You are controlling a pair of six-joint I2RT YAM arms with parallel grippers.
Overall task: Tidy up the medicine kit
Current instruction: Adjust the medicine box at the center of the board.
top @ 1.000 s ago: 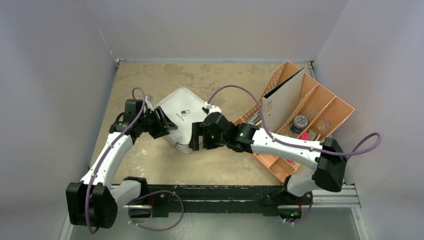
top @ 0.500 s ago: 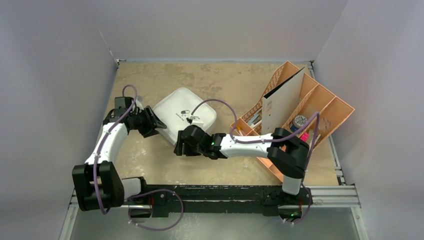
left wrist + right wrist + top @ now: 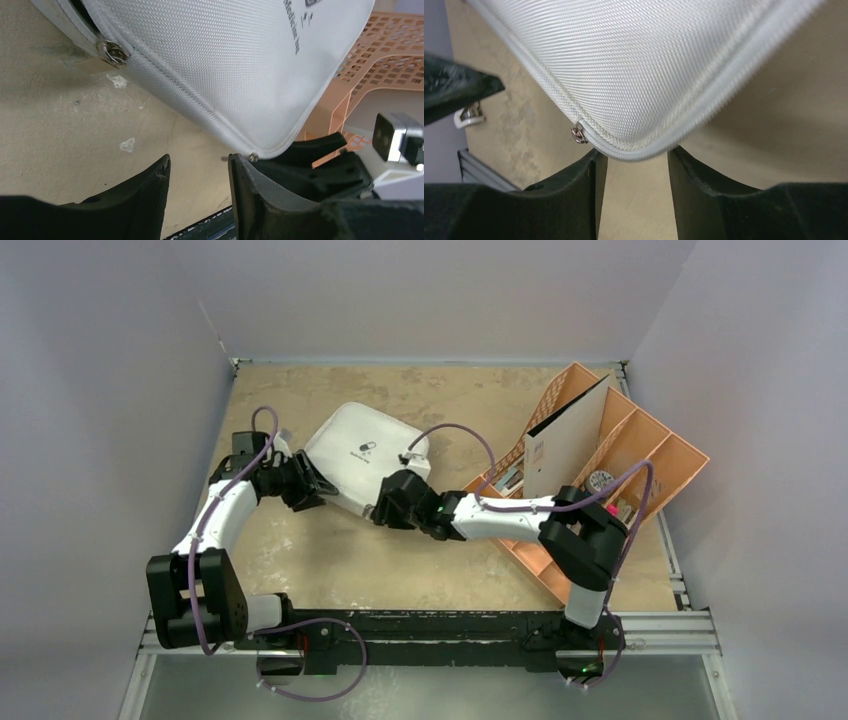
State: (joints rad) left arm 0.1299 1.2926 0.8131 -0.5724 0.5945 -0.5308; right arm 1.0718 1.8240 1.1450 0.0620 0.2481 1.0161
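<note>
1. Two things sit on the counter [image 3: 300, 560]: the medicine kit [image 3: 365, 450], lying left of centre with its pill logo facing up, and an orange compartmented tray [image 3: 670, 455] to its right.
2. In the tray I see an upright white card [image 3: 565, 440] and a small round tin [image 3: 600, 480]. My right forearm crosses in front of the tray's near-left end.
3. My left arm is bent at the elbow, with the forearm pointing right. The left end effector [image 3: 197, 167] is open at the kit's left edge, with bare counter between its fingers.
4. My right arm stretches low to the left. The right end effector [image 3: 634, 152] straddles the kit's near corner beside a zipper pull [image 3: 579, 134]. It is not yet pinching the corner.
</note>
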